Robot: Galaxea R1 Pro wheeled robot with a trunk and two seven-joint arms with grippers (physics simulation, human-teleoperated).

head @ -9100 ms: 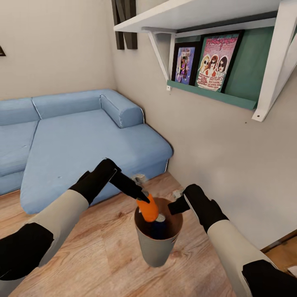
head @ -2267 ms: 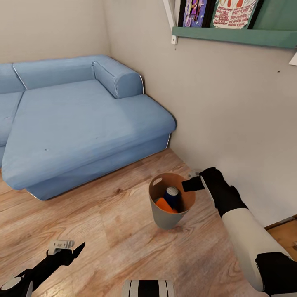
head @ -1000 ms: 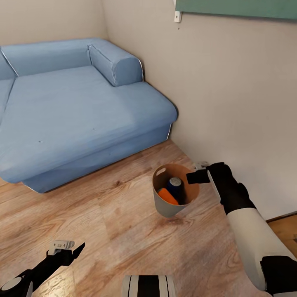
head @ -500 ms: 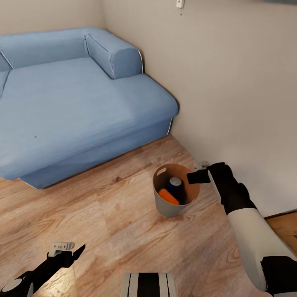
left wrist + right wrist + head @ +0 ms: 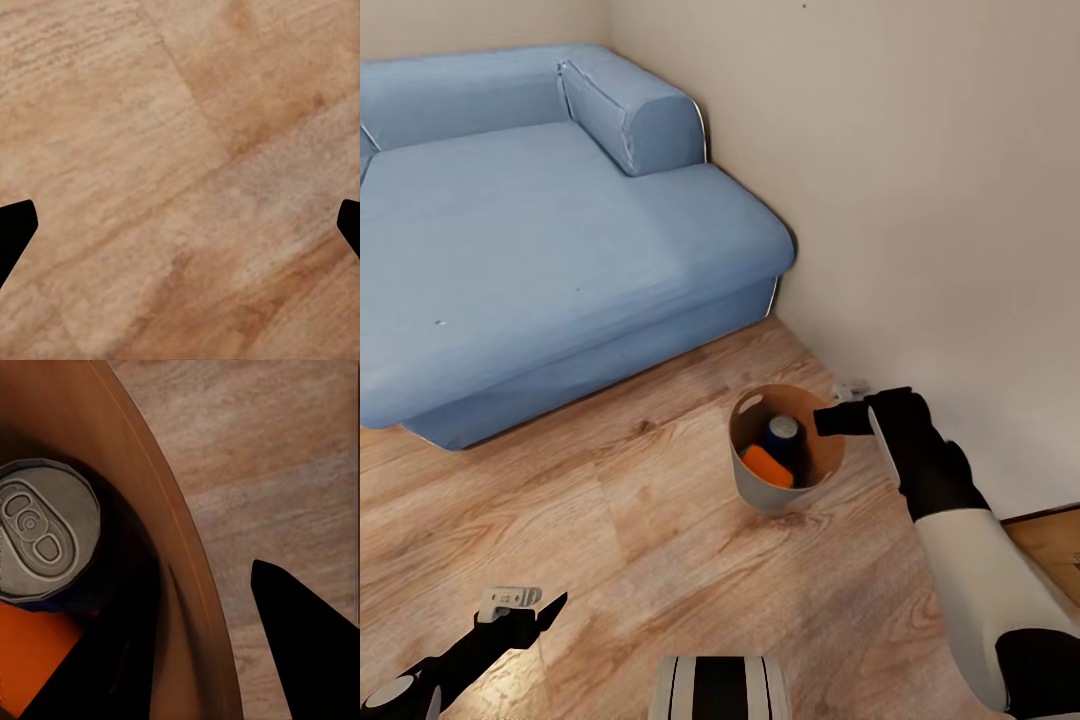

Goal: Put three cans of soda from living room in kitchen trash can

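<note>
From the head camera, our right gripper (image 5: 838, 419) still pinches the trash can (image 5: 758, 487) rim; the blue sofa (image 5: 540, 220) has slid as our view tilted down, the left arm having dropped aside. In the left wrist view, left gripper (image 5: 180, 225) is spread over wood floor (image 5: 180, 150). In the right wrist view, a blue can (image 5: 41, 540) and an orange can (image 5: 30, 660) sit inside, beside our fingers (image 5: 307, 637); the carry can likely begin.

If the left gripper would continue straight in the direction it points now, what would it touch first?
Most likely the bare wood floor. The left wrist view looks along the open fingers of the left gripper and shows plank floor between the two fingertips. How far away the floor lies is unclear.
</note>
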